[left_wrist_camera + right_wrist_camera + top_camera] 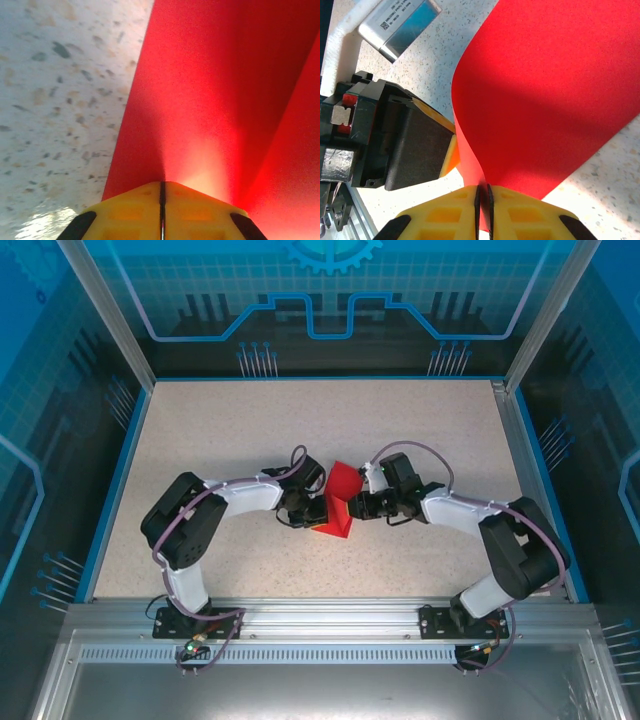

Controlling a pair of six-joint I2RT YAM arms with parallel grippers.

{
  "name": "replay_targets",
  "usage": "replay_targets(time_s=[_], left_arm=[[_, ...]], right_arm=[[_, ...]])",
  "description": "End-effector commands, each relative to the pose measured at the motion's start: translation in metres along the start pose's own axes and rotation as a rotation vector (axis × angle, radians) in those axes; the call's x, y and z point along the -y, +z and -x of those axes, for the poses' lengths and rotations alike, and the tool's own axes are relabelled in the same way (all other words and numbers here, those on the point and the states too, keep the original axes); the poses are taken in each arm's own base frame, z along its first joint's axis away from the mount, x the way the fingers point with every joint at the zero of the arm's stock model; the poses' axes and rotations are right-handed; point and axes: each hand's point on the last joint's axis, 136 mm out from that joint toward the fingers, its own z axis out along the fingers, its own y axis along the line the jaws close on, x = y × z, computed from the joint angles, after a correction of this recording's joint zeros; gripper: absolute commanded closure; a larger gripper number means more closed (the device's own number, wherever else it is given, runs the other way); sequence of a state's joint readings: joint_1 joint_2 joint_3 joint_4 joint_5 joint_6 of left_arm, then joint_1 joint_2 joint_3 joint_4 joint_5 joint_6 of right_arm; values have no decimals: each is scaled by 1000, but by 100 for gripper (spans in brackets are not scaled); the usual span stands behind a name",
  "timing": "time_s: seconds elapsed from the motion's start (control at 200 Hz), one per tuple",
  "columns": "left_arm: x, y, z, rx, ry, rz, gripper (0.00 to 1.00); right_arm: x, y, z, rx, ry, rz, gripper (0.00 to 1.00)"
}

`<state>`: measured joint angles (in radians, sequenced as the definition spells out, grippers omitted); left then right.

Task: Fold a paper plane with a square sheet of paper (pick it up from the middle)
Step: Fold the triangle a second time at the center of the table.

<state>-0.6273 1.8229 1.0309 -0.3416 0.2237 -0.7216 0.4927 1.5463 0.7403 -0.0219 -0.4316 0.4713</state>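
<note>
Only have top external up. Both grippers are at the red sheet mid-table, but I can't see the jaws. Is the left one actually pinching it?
Observer: Yes. On the left wrist camera the left gripper is shut. Its yellow fingers are pressed together and the square sheet of paper comes out of the seam between them.
Operator: And the right?
Observer: The right wrist camera shows the right gripper shut on an edge of the sheet too.
Operator: Is the sheet flat between them?
Observer: No. On the right wrist camera it bows away from the fingers in a smooth curve.
</note>
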Motion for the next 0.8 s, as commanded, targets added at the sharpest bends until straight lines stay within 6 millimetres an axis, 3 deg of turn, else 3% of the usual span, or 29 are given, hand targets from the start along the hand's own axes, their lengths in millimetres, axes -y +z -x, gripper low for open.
replay_targets(time_s=[0.0,0.28,0.49,0.535,0.795], left_arm=[[-26,-5,-2,13,1,99,89],[-18,-2,-1,5,1,66,89],[-18,-2,-1,4,5,62,88],[-18,-2,-1,4,7,63,88],[-16,-3,0,5,9,60,88]], right_arm=[[-5,6,9,-3,-10,9,85],[13,19,9,-58,-11,-79,85],[28,29,-7,-122,-12,-156,85],[24,30,2,-109,-25,-152,85],[26,39,0,-129,-45,-205,84]])
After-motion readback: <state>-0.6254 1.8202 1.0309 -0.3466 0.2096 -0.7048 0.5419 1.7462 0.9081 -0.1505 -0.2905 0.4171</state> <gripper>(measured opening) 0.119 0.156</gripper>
